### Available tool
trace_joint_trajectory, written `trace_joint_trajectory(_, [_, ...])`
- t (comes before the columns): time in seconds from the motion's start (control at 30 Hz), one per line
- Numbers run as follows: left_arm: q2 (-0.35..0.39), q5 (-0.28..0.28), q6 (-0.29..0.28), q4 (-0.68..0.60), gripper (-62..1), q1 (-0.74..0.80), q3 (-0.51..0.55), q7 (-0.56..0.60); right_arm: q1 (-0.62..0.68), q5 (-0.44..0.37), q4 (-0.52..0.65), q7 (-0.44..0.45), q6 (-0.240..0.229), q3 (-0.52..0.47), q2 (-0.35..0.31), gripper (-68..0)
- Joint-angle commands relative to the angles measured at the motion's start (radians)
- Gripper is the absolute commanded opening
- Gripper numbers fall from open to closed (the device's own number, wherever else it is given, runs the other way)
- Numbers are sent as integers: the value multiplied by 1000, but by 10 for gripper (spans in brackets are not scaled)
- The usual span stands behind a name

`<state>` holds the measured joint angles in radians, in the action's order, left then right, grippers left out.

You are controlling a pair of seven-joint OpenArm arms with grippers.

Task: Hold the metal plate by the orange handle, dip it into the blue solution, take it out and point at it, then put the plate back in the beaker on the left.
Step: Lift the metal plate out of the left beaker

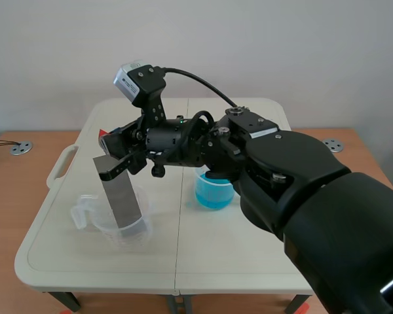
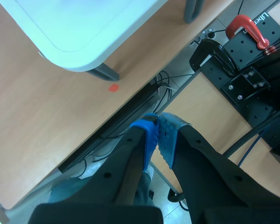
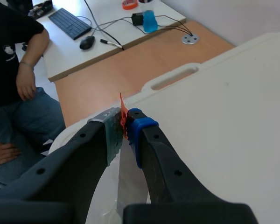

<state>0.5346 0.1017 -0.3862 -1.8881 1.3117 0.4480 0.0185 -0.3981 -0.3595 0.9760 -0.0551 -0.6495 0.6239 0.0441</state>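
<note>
In the scene view, the right arm reaches across from its side to the left part of the white table [image 1: 249, 248]. The right gripper [image 1: 114, 150] is clamped on the orange handle [image 1: 103, 133], and the metal plate [image 1: 121, 199] hangs from it at a tilt. The plate's lower end sits down inside the clear beaker [image 1: 135, 237] on the left. The beaker of blue solution [image 1: 215, 191] stands near the middle, well apart from the plate. I can't find my left arm in this view at all.

The left wrist view explains that. The left gripper [image 2: 157, 128] is parked off the table with its fingers pressed together on nothing. It looks down past a table corner [image 2: 84, 28] at the floor and a red clamp [image 2: 248, 27].

The right wrist view shows the two pads squeezing the handle [image 3: 122, 112] between them, so the grip looks solid. A person [image 3: 9, 70] sits off to the side by a desk with a keyboard [image 3: 74, 23].

As for progress, honestly it reads two ways. Either I've just grabbed the plate and the dip, lift-out and pointing are all ahead, or it's already going back and only the release is left. I can't tell whether the plate is wet, so I can't say which.
</note>
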Motion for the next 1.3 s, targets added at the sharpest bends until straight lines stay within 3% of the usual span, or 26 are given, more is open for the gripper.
trace_joint_trajectory(0.0, [-2,6,-2,-9,-591,5,1,7,-6,-14,20,17,-10,-1,5,-662])
trace_joint_trajectory(0.23, [-2,6,-3,-9,-591,5,1,7,82,-14,98,40,-33,-2,-28,-662])
trace_joint_trajectory(0.6, [-2,6,-6,-9,-591,5,1,7,215,-8,396,72,-32,-4,-135,-661])
trace_joint_trajectory(1.27, [-2,6,-6,-9,-591,5,1,10,285,-7,675,44,-21,-55,-191,-660])
